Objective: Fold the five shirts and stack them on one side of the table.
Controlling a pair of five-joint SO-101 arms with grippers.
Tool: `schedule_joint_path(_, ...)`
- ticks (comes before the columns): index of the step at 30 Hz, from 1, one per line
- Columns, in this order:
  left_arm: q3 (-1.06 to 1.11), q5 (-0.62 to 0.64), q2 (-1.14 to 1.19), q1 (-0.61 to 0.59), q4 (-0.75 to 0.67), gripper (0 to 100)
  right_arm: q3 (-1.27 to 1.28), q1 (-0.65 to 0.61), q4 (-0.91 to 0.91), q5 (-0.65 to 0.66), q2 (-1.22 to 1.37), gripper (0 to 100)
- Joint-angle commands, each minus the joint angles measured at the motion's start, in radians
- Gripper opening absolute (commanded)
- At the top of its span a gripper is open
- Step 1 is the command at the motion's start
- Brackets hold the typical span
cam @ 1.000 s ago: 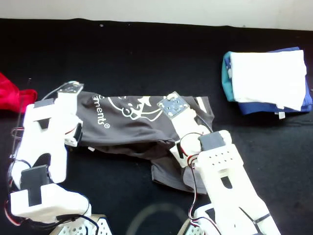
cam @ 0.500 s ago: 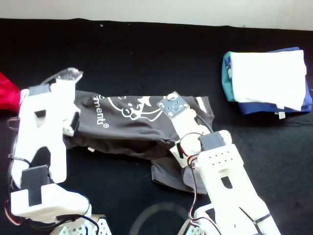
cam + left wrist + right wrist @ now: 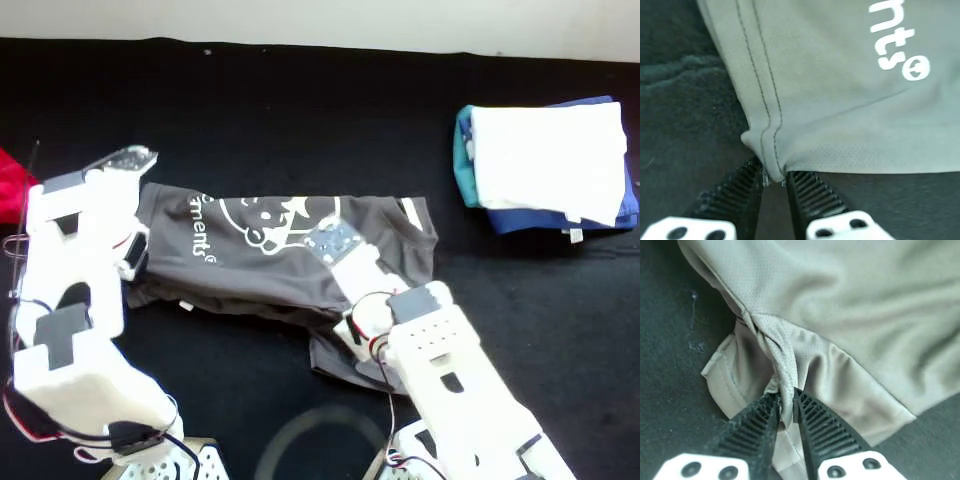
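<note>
Where the white-printed grey shirt [image 3: 270,265] lies mid-frame on the black tabletop [image 3: 300,110], the left end effector [image 3: 774,177] and right end effector [image 3: 786,400] each pinch its fabric.

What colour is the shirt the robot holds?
Dark grey shirt with white print, best in high view.

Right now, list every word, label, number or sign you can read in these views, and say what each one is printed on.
"ments" with a small circled mark after it: white letters on the dark shirt, high view; any letters before these are unclear.
"nts" with the same circled mark: the same print, cut off at the picture's edge in the left wrist view.
Small white tag under the folded pile: too small to read.
</note>
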Motion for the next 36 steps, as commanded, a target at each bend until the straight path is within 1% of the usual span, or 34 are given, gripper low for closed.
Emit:
schedule_joint_path(1,-0.028,-0.023,0.025,-0.015,-0.015,1,0.008,-0.010,-0.031,0.003,-0.027,0.5)
schedule_joint_path(5,-0.027,-0.021,0.022,0.012,-0.008,1,0.016,-0.012,-0.031,0.003,-0.027,0.9)
schedule_joint_path(8,-0.036,-0.021,0.021,0.005,-0.006,7,0.010,-0.012,-0.007,0.003,-0.028,1.5)
schedule_joint_path(9,-0.044,-0.021,0.015,0.002,0.005,9,0.007,-0.013,0.015,0.003,-0.030,3.2)
schedule_joint_path(13,-0.105,-0.021,-0.053,-0.028,0.124,15,-0.070,-0.016,0.096,0.003,-0.039,10.7)
schedule_joint_path(15,-0.131,-0.021,-0.102,-0.038,0.192,15,-0.119,-0.016,0.140,0.003,-0.039,10.8)
schedule_joint_path(20,-0.131,-0.021,-0.203,-0.039,0.304,15,-0.245,-0.019,0.246,0.003,-0.039,10.8)
schedule_joint_path(22,-0.110,-0.025,-0.216,-0.036,0.336,15,-0.272,-0.050,0.278,0.003,-0.036,8.2)
schedule_joint_path(24,-0.058,-0.026,-0.213,-0.028,0.316,11,-0.268,-0.101,0.291,0.003,-0.030,0.9)
schedule_joint_path(26,0.015,-0.026,-0.211,-0.016,0.267,2,-0.228,-0.166,0.274,0.003,-0.028,1.3)
schedule_joint_path(27,0.054,-0.025,-0.217,-0.012,0.238,0,-0.197,-0.194,0.252,0.003,-0.027,0.7)
schedule_joint_path(29,0.119,-0.021,-0.220,0.015,0.180,2,-0.125,-0.228,0.182,0.003,-0.027,0.5)
schedule_joint_path(31,0.168,-0.014,-0.219,0.041,0.130,2,-0.058,-0.226,0.110,0.003,-0.027,0.5)
schedule_joint_path(33,0.199,0.021,-0.213,0.064,0.080,2,-0.001,-0.225,0.053,0.003,-0.027,0.5)
schedule_joint_path(36,0.237,0.035,-0.211,0.070,-0.017,2,0.056,-0.225,-0.005,0.003,-0.027,0.5)
